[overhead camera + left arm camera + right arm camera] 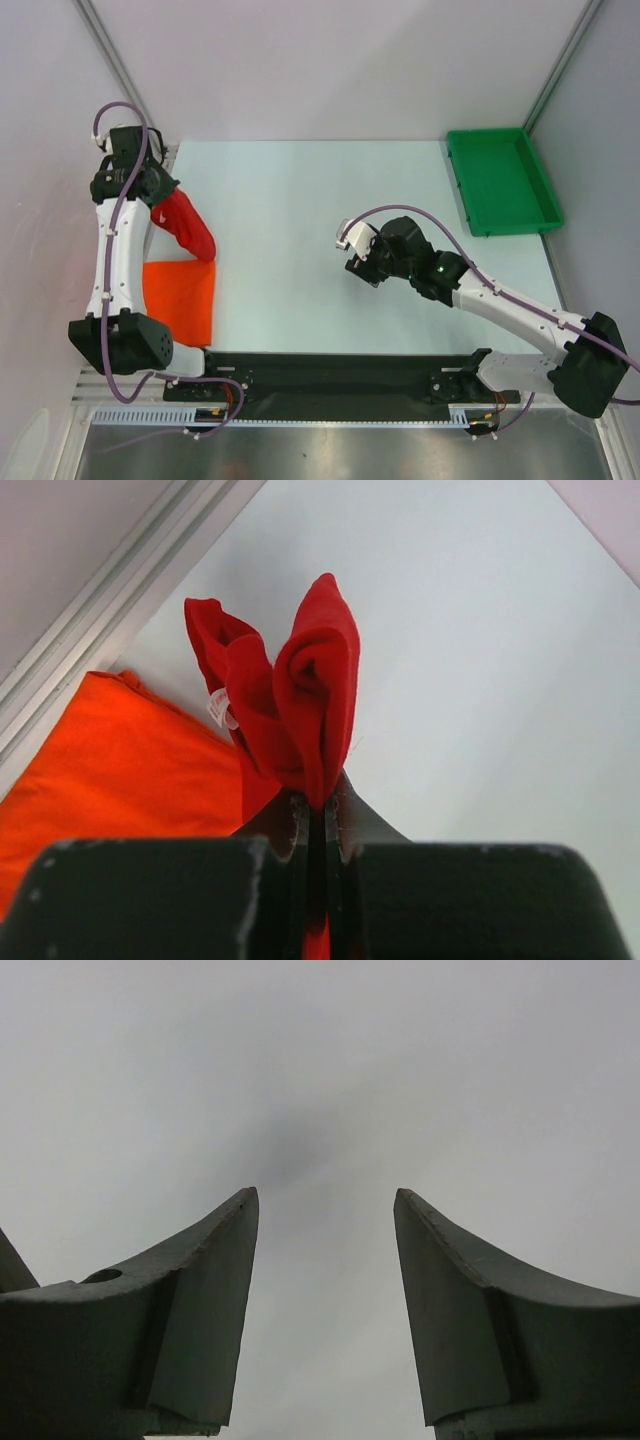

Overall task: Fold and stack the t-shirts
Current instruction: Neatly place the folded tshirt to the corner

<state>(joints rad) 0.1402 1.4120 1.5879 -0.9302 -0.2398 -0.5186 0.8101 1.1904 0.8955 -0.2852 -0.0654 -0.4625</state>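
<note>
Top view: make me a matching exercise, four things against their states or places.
Things:
1 red shirt
2 orange shirt
3 tray
4 right pincer

States:
A open, empty
B folded flat, near left
C green, far right
D bunched, pinched in the left pincer

Pairs: 1-D; 2-B; 3-C; 4-A

folded t-shirt [180, 298]: table [300, 220] near-left | bunched t-shirt [188, 228]: just behind it | tray [500, 180]: far right
</note>
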